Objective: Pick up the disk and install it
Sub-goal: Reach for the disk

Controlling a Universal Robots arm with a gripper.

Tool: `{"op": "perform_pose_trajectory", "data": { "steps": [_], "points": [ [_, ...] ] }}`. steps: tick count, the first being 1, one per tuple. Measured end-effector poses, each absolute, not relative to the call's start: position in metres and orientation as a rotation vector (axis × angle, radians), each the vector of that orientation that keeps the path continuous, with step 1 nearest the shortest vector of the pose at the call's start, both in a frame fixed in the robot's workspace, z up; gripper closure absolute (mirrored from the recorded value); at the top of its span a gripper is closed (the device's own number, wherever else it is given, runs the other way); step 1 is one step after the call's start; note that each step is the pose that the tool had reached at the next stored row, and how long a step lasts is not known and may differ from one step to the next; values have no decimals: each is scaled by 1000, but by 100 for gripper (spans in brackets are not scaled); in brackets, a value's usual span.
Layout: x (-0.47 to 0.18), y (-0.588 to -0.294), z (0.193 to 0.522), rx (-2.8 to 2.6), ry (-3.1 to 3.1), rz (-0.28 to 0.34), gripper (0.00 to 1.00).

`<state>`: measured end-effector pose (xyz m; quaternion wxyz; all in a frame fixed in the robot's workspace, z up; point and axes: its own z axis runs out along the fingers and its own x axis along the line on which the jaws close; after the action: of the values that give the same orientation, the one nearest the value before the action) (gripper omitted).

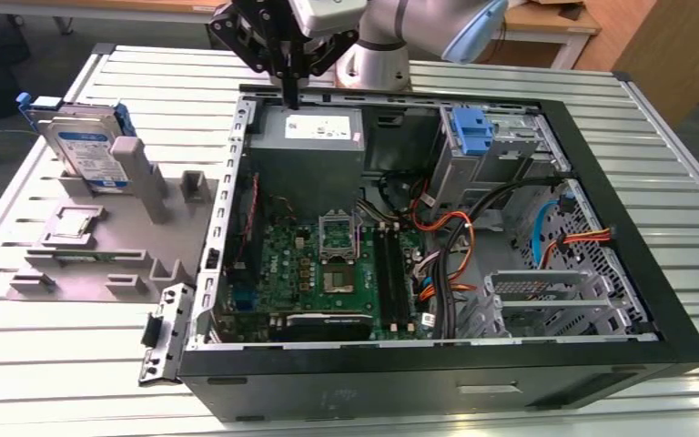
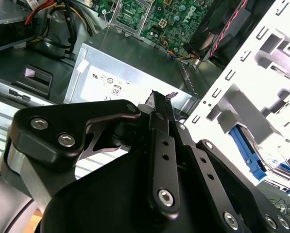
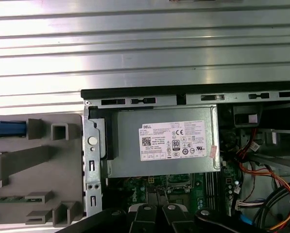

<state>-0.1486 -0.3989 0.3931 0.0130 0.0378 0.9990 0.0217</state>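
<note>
The disk [image 1: 88, 150], a silver-grey drive with a white and blue label in a blue carrier, stands upright in a slot of the grey holder [image 1: 95, 246] at the exterior view's left, outside the computer case. Its blue edge [image 3: 6, 128] appears in the first wrist view. My gripper [image 1: 288, 96] hangs over the case's rear corner, above the grey power supply [image 1: 310, 137], well to the right of the disk. Its black fingers [image 2: 160, 104] are pressed together, shut on nothing.
The open computer case [image 1: 641, 300] lies on a ribbed metal table [image 1: 143, 73], with motherboard [image 1: 325, 264], orange and black cables [image 1: 447, 237] and a metal drive cage [image 1: 538, 296] inside. A lone blue bracket [image 1: 471, 132] sits in the bay at the case's back right.
</note>
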Motion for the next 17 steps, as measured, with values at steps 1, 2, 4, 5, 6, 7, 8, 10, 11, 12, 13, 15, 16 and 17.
{"op": "perform_pose_trajectory", "data": {
  "steps": [1, 2, 4, 5, 6, 7, 8, 10, 11, 12, 13, 15, 16, 17],
  "points": [
    [-149, -399, 393, 118, 3112, 68, 90],
    [-149, -399, 393, 118, 3112, 68, 90],
    [-149, -399, 393, 118, 3112, 68, 90],
    [-149, -399, 393, 118, 3112, 68, 90],
    [-149, -399, 393, 118, 3113, 68, 90],
    [-150, -399, 393, 118, 3112, 68, 90],
    [-150, -399, 393, 118, 3112, 68, 90],
    [-151, -399, 393, 118, 3112, 68, 90],
    [-151, -399, 393, 118, 3112, 68, 90],
    [-151, -399, 393, 118, 3113, 68, 90],
    [-151, -399, 393, 118, 3112, 68, 90],
    [-157, -399, 393, 118, 3113, 68, 90],
    [-163, -399, 393, 118, 3112, 68, 90],
    [-164, -399, 393, 118, 3112, 68, 90]
  ]
}}
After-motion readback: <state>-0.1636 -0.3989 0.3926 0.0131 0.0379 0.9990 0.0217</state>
